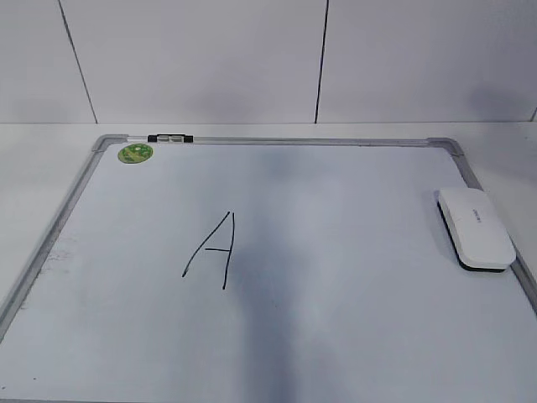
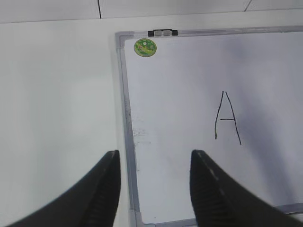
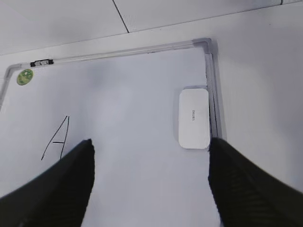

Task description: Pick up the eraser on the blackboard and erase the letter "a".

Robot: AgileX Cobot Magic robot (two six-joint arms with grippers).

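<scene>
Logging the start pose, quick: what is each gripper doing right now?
Left gripper: open, holding nothing, over the blackboard's left frame.
Right gripper: open, holding nothing; the eraser lies ahead, untouched.

Lab-like test bench – bare white table (image 1: 50, 159), white panelled wall (image 1: 210, 59) behind.

The right gripper (image 3: 150, 182) hangs above the blackboard (image 3: 142, 189) with its two dark fingers (image 3: 61, 189) spread wide. The white eraser (image 3: 194, 118) lies flat against the frame on the right side. A capital letter A (image 3: 57, 138) is drawn at left, a green sticker (image 3: 25, 76) near the far-left corner.
</scene>
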